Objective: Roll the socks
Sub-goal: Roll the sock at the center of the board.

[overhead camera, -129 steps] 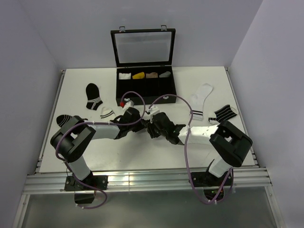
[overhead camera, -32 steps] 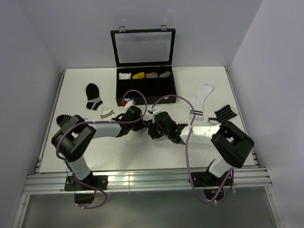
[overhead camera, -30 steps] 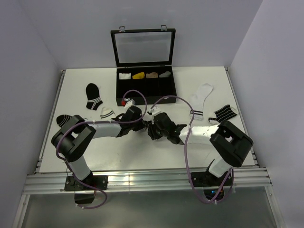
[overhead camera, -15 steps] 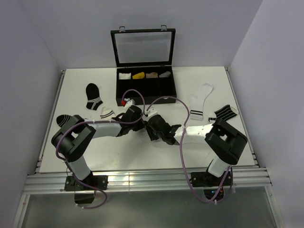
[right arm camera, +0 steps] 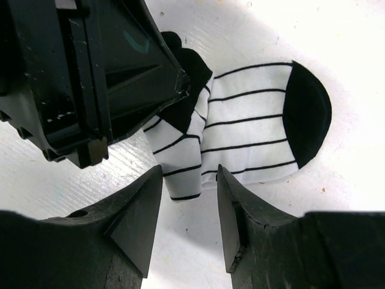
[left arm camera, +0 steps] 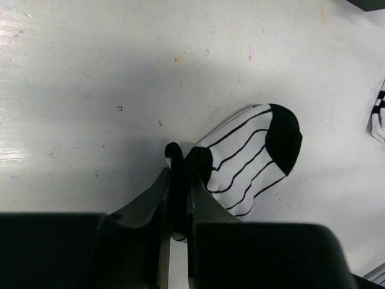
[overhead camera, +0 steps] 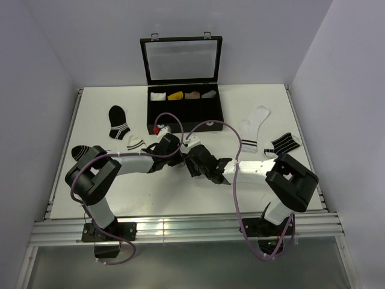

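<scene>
The white sock with thin black lines and a black toe (left arm camera: 249, 156) lies flat on the white table; it also shows in the right wrist view (right arm camera: 252, 138). My left gripper (left arm camera: 178, 174) is shut on its black cuff, which sticks up between the fingers. My right gripper (right arm camera: 189, 180) is open, its fingers on either side of the sock's folded-over edge, close beside the left gripper (right arm camera: 102, 78). In the top view the two grippers meet at mid-table, left (overhead camera: 178, 158) and right (overhead camera: 192, 164), and hide this sock. A small white bundle with a black band (overhead camera: 135, 142) lies to the left.
An open black compartment box (overhead camera: 183, 111) stands behind the grippers, with small rolled bundles in its far row. A black sock with white stripes (overhead camera: 118, 122) and another sock (overhead camera: 80, 152) lie left. A cream sock (overhead camera: 252, 127) and a black striped sock (overhead camera: 284, 143) lie right.
My right gripper has shifted slightly left, closer to the left gripper. The left gripper has stayed in place, still holding the sock's cuff.
</scene>
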Robot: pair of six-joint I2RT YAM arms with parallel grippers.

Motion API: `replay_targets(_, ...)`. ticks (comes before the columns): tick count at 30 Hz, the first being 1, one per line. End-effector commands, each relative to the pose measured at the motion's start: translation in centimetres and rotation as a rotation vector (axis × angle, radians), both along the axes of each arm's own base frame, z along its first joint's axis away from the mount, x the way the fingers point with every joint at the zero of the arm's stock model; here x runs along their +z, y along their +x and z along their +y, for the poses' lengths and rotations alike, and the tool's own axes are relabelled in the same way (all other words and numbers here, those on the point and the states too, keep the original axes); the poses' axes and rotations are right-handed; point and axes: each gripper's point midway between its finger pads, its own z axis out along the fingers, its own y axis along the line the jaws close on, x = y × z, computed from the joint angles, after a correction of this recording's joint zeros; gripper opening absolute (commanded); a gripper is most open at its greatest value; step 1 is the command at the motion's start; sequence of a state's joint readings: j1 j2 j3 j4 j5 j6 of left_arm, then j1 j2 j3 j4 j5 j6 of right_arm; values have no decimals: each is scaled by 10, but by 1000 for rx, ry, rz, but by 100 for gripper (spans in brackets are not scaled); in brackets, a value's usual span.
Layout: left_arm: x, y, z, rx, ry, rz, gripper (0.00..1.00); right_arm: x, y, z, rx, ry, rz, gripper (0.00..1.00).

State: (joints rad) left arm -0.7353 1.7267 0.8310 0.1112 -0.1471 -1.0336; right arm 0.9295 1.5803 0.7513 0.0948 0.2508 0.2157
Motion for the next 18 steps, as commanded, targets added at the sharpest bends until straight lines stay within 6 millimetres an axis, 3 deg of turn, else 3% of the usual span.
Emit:
replay_targets(1, -10, -10, 7, -30, 68, 36, 0, 28, 6, 33, 90, 58, -81, 49)
replay_targets(12, -10, -11, 5, -33, 54, 42, 0, 14, 3, 44, 127, 35, -68, 48)
replay_targets(15, -10, -12, 5, -30, 52, 44, 0, 9, 3, 44, 119, 24, -59, 43)
replay_targets(18, -7, -12, 7, -13, 42, 37, 0, 3, 0, 39, 101, 28, -39, 26)
